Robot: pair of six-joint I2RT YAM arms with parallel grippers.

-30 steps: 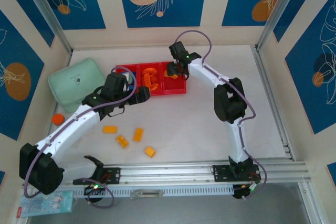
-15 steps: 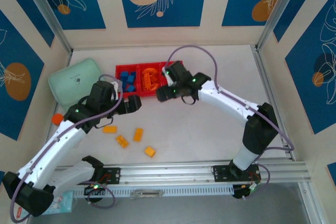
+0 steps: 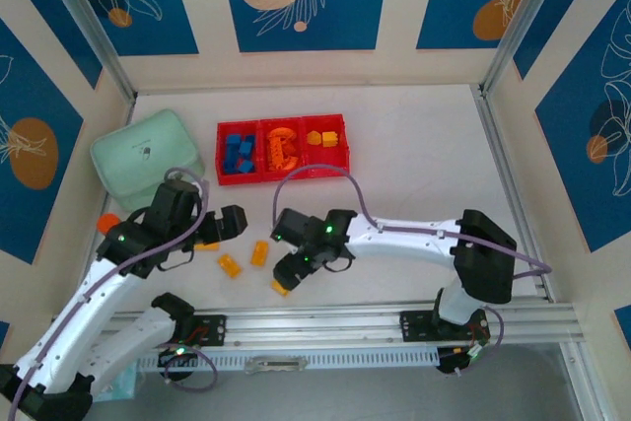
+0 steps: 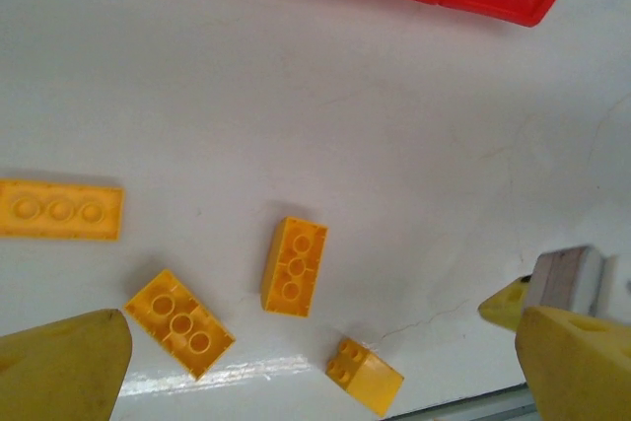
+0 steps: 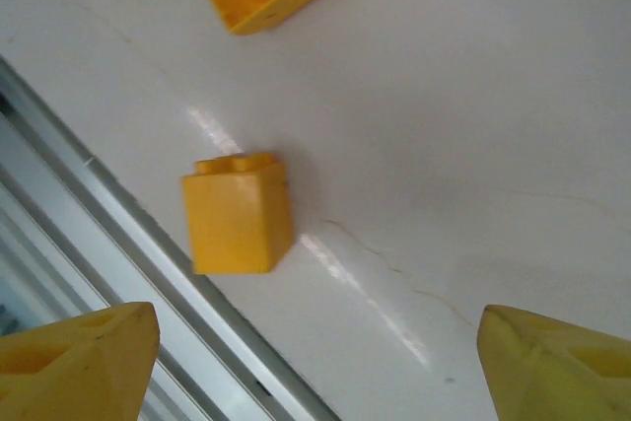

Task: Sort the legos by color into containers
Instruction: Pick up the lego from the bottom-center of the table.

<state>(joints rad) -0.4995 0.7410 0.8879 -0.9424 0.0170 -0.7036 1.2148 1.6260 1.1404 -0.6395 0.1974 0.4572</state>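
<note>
The red tray [image 3: 340,161] holds blue legos [image 3: 240,152] in its left container, orange arches [image 3: 279,148] in the middle one and yellow legos [image 3: 322,139] in the right one. Several yellow legos lie loose on the near table: a flat long one [image 4: 59,209], two bricks [image 4: 179,324] [image 4: 294,265] and a small one [image 4: 365,374] [image 5: 239,212]. My left gripper [image 3: 225,229] [image 4: 320,377] hangs open above them, nothing between its fingers. My right gripper [image 3: 288,271] [image 5: 315,362] is open low over the small brick, which lies just ahead of its left finger [image 5: 79,362].
A mint green lidded box [image 3: 148,153] stands at the left, with a small orange round thing [image 3: 108,222] near it. The aluminium rail [image 3: 394,322] runs along the near edge, close in front of the small brick. Bare table spreads to the right of the tray.
My right arm swung from the tray's right container down to the near table over the small yellow brick, its jaws widening. My left arm drew back toward the near left.
</note>
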